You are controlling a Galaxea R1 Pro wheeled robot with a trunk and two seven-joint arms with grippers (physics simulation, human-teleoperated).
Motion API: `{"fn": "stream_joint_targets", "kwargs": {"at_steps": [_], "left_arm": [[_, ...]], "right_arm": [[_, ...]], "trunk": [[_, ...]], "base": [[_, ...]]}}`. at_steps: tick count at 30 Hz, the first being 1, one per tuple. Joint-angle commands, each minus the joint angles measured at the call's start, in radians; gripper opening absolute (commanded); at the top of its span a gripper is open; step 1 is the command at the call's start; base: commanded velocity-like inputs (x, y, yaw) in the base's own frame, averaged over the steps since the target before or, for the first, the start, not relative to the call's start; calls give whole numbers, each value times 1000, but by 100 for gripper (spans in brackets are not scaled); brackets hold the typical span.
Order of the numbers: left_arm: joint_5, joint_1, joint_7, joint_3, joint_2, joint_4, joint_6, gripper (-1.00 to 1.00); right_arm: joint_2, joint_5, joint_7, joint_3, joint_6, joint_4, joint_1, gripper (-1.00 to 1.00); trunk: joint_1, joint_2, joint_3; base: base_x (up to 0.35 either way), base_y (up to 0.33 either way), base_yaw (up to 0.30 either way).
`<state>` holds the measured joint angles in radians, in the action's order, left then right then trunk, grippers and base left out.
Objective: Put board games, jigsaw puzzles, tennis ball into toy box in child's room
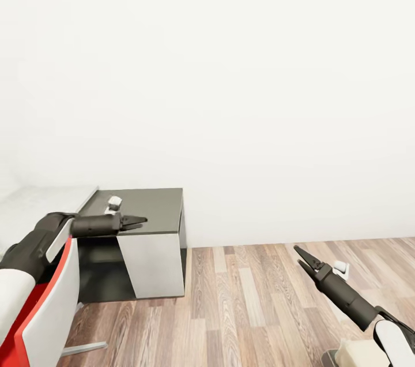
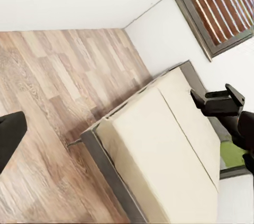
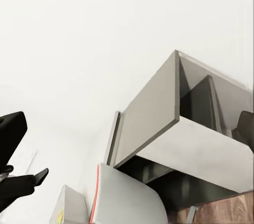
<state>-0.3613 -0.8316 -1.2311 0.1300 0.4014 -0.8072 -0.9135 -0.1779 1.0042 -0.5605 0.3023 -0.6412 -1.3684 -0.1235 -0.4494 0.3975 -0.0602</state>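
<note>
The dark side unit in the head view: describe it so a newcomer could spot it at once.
Start at the plain white wall where it meets the wood-plank floor. At the left stands the side unit, joined to the paler table. Its dark grey top and slanted white front panel set it apart.

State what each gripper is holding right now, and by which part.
Nothing is held. In the head view the left gripper hangs before the dark side unit and the right gripper over the wood floor, both empty.

Your head view cuts the table (image 1: pixel 34 199) off at the left edge; the bed (image 2: pixel 174 150) runs past the left wrist picture's edge.
</note>
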Motion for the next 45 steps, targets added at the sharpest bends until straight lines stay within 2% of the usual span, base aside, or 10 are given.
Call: {"fn": "stream_joint_targets", "kwargs": {"at_steps": [1,5,12,16,25,27,31,37,40,45], "left_arm": [[-5,-1,30,3,-6,0,-8,100],[-5,-1,248,3,-57,4,-12,100],[-5,-1,467,12,-113,46,-3,100],[-4,-1,602,56,-145,142,27,100],[-4,8,701,138,-155,427,182,100],[-3,24,731,174,-159,526,271,100],[-3,96,853,234,-186,693,487,100],[-2,255,1063,252,-218,747,664,100],[6,327,1116,261,-221,751,716,100],[38,429,1139,273,-220,759,804,100]], "right_arm": [[-2,3,7,1,-5,6,-2,100],[-10,-15,68,2,-3,40,-11,100],[-13,-49,200,-2,-8,56,-41,100],[-2,-87,296,-38,-31,64,-53,100],[3,-181,383,-184,-27,158,-47,100],[11,-239,392,-227,-1,257,-46,100],[69,-398,400,-321,182,565,-45,100],[172,-547,406,-396,424,907,-45,100],[208,-579,425,-407,556,1100,-45,100],[228,-592,490,-411,720,1307,-46,100]], "trunk": [[-1,2,-2],[-1,2,-2],[-1,2,-2],[-1,2,-2],[-1,2,-2],[-1,2,-2],[-1,2,-2],[-1,2,-2],[-1,2,-2],[-1,2,-2]], "base": [[-1,-1,2],[0,0,0],[0,0,0],[0,0,0],[0,0,0],[0,0,0],[0,0,0],[0,0,0],[0,0,0],[0,0,0]]}}
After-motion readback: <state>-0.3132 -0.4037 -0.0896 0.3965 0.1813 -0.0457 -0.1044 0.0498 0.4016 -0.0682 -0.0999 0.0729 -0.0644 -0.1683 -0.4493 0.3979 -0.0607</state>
